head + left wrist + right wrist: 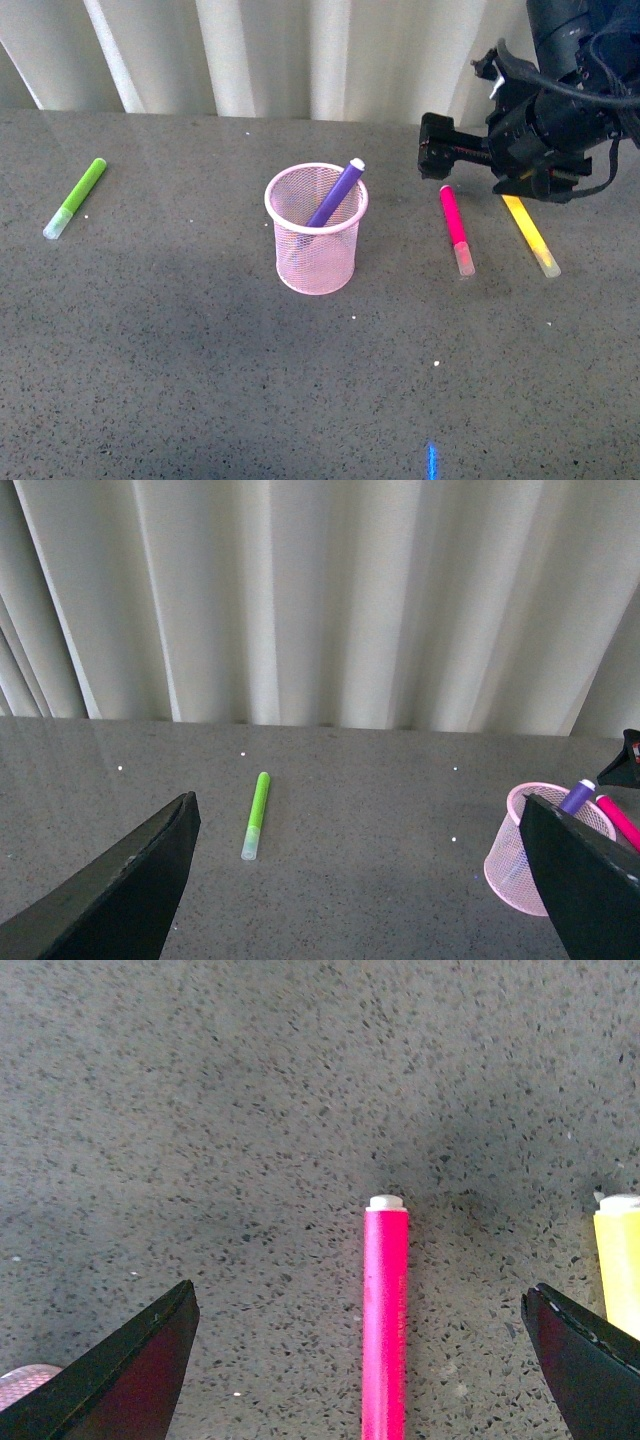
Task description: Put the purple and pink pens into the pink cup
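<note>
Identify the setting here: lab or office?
Probably a staged test bench rather than a working office: a grey speckled tabletop, a pale curtain as plain backdrop, and a few props spaced out, such as a pink mesh cup and a green marker.

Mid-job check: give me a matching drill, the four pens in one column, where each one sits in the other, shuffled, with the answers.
1. dark purple marker pen
2. magenta-pink marker pen
3. lime-green marker
4. yellow marker

A. lying on the grey speckled table, farthest to the robot's right
B. leaning inside the pale-pink wire-mesh cup
C. lying alone, far to the robot's left
D. lying flat just right of the cup

Pairs: 1-B, 2-D, 3-C, 4-A
</note>
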You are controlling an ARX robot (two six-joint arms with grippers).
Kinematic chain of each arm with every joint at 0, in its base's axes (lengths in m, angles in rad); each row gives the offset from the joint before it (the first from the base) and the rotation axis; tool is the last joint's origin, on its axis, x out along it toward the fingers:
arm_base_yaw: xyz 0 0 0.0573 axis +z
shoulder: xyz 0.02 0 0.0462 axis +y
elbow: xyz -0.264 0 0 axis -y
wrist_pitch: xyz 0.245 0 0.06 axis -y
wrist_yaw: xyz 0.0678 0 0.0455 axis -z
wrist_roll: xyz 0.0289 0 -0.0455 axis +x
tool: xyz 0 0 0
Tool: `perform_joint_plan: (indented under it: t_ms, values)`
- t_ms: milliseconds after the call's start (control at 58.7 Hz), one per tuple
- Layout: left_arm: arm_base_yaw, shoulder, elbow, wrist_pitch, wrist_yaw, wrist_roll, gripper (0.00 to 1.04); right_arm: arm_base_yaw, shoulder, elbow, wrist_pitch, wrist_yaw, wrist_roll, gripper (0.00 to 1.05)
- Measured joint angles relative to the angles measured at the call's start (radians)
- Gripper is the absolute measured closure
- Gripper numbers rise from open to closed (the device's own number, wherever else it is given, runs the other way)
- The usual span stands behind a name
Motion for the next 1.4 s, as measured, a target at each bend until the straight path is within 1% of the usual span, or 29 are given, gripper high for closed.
perform_joint_plan:
  t_ms: [239,580,648,699,733,784,903,989,1023,1074,1108,1159,1210,1330,1398]
  values:
    - [0.000,0.000,0.000,0.000,0.000,0.000,0.07,-0.003,0.077,0.028,-0.007,0.000,0.016,0.07]
    - [0.000,0.000,0.000,0.000,0.000,0.000,0.07,0.004,0.111,0.079,-0.009,0.011,0.020,0.07]
    - [0.000,0.000,0.000,0.000,0.000,0.001,0.07,0.002,0.114,0.084,-0.010,0.023,0.020,0.15]
    - [0.000,0.000,0.000,0.000,0.000,0.001,0.07,-0.002,0.118,0.088,-0.010,0.028,0.019,0.24]
    - [0.000,0.000,0.000,0.000,0.000,0.001,0.07,-0.005,0.119,0.089,-0.010,0.027,0.019,0.27]
    - [0.000,0.000,0.000,0.000,0.000,0.001,0.07,-0.012,0.122,0.090,-0.010,0.027,0.020,0.36]
    - [0.000,0.000,0.000,0.000,0.000,0.001,0.07,-0.026,0.125,0.090,-0.008,0.026,0.020,0.52]
    - [0.000,0.000,0.000,0.000,0.000,0.001,0.07,-0.038,0.126,0.090,-0.006,0.024,0.021,0.66]
    - [0.000,0.000,0.000,0.000,0.000,0.001,0.07,-0.040,0.126,0.090,-0.005,0.023,0.021,0.70]
    - [0.000,0.000,0.000,0.000,0.000,0.001,0.07,-0.047,0.126,0.090,-0.002,0.022,0.021,0.79]
    - [0.000,0.000,0.000,0.000,0.000,0.001,0.07,-0.049,0.127,0.090,0.000,0.019,0.022,0.82]
    - [0.000,0.000,0.000,0.000,0.000,0.001,0.07,-0.054,0.127,0.090,0.001,0.015,0.023,0.90]
    - [0.000,0.000,0.000,0.000,0.000,0.001,0.07,-0.058,0.127,0.088,0.010,0.016,0.023,0.93]
    - [0.000,0.000,0.000,0.000,0.000,0.001,0.07,-0.065,0.125,0.074,0.035,0.005,0.025,0.94]
    - [0.000,0.000,0.000,0.000,0.000,0.001,0.07,-0.068,0.119,0.053,0.084,-0.011,0.042,0.94]
